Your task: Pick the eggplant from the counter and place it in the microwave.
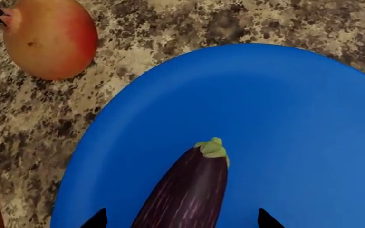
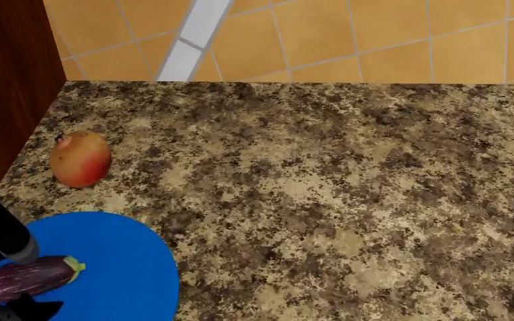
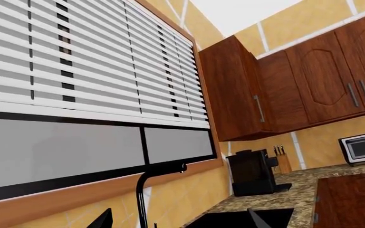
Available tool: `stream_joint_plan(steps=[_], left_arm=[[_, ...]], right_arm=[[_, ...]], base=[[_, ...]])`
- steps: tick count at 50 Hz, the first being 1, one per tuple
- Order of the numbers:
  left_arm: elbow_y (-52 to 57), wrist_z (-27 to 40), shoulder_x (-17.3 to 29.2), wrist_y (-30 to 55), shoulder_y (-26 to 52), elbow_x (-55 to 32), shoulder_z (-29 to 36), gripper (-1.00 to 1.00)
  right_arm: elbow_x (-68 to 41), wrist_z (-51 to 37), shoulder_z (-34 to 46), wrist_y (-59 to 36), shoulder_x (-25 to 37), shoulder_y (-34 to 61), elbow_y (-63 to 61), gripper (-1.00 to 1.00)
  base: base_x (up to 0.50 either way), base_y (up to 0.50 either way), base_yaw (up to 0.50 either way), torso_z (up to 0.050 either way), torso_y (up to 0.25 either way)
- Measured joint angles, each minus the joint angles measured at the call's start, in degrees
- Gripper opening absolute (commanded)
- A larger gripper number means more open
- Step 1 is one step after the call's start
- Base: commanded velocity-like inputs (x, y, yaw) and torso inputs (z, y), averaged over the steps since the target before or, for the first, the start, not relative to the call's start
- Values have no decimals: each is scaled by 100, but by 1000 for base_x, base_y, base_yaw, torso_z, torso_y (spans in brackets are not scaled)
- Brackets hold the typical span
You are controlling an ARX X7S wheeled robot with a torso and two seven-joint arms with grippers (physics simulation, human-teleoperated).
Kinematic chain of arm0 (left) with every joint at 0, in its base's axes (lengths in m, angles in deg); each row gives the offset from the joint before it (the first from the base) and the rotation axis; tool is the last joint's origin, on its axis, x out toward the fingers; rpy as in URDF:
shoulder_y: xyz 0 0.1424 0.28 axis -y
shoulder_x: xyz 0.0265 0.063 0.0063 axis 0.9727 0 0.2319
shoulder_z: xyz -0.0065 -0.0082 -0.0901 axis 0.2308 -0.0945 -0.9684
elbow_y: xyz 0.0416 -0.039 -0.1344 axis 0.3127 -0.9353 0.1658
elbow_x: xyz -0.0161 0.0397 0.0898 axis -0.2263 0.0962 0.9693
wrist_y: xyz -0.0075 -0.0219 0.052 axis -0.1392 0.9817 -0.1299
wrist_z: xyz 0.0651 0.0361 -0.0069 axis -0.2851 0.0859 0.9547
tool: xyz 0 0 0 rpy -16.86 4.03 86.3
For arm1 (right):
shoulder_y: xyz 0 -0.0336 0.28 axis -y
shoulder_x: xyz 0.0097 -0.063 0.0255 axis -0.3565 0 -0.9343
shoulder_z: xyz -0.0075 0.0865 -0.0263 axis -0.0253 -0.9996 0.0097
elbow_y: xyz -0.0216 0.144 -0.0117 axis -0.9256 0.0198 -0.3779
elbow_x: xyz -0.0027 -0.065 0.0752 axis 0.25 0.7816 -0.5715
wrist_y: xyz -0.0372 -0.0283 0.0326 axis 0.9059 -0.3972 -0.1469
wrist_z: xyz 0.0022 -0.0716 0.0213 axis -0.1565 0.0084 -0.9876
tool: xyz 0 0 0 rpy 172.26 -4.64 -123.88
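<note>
1. Purple and glossy, the eggplant (image 2: pixel 30 277) lies on its side on a round blue plate (image 2: pixel 128 267) at the near left of the speckled stone worktop (image 2: pixel 328 194), its pale green stem cap pointing right.
2. Left end effector (image 1: pixel 181 219): its two dark fingertips stand apart on either side of the eggplant (image 1: pixel 186 192), and I cannot tell whether they touch it.
3. Red-yellow round fruit (image 2: pixel 80 158) sits on the worktop beyond the plate, near the dark wood panel (image 2: pixel 7 80) at the left, clear of the plate.
4. Right end effector (image 3: pixel 179 218): its fingertips are spread apart with nothing between them, facing a window with white blinds (image 3: pixel 87 61), a black faucet (image 3: pixel 146 190), a coffee machine (image 3: pixel 254 172) and a microwave (image 3: pixel 363 147).
</note>
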Motion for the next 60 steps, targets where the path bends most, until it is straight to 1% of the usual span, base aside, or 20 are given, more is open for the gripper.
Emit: stream_joint_plan(steps=[11,12,36,60], left_arm=[[-14,-3,7,-40,-7,-8,21,100],[-15,-3,7,-44,-6,-6,24,-100],[32,-17,7,-134,21,128,40,-100],[273,396,-222,-880,124,-148,-653,-100]], right_arm=[[11,-14,21,53,2,-34,24,100],[14,-14,25,58,2,-36,26,100],[70,-14,119,140,-7,-63,89,100],[-28,-100,90,117,104,-69,62,100]], base=[[0,0,0,0,0],[0,0,0,0,0],[0,0,0,0,0],[0,0,0,0,0]])
